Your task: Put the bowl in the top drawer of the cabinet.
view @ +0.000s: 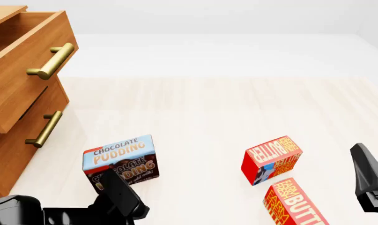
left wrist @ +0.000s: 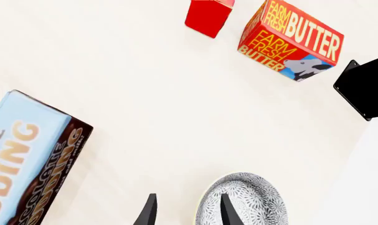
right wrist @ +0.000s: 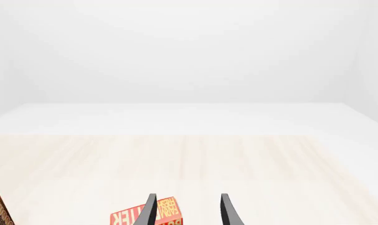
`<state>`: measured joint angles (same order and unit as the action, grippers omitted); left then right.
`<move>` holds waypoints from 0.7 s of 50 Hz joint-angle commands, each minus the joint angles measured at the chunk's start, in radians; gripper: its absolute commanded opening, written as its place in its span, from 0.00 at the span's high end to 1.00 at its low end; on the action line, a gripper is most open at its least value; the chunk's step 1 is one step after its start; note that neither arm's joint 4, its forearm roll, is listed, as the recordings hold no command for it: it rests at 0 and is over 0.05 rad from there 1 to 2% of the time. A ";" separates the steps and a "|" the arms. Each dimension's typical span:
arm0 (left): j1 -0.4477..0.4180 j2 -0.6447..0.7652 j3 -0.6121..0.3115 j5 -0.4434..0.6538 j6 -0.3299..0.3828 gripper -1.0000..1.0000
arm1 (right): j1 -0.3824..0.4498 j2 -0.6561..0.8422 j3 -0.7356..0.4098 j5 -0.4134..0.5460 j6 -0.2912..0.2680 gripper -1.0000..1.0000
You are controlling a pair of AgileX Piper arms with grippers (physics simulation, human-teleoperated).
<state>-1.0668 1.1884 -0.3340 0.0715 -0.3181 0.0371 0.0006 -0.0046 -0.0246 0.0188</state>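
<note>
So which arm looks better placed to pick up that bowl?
The left. Its wrist camera shows the bowl right at its open gripper, one finger over the rim. The right gripper faces bare table and a butter box.

left tool (left wrist: 187, 211) low at bottom-left of front frame, fingers spread apart. right tool (right wrist: 187, 211) at lower-right edge, fingers parted too, nothing held.
</note>
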 commanded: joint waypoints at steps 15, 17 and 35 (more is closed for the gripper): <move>0.018 -0.041 0.037 0.035 -0.014 0.00 | 0.010 0.000 0.000 0.006 -0.003 0.00; 0.014 -0.040 0.037 0.026 -0.021 0.00 | 0.008 0.000 0.000 0.006 -0.004 0.00; 0.003 0.045 0.073 -0.105 -0.050 0.00 | 0.008 0.000 0.000 0.007 -0.002 0.00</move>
<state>-1.0569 1.1926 -0.2794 0.0297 -0.3520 0.0455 0.0010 -0.0044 -0.0185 0.0168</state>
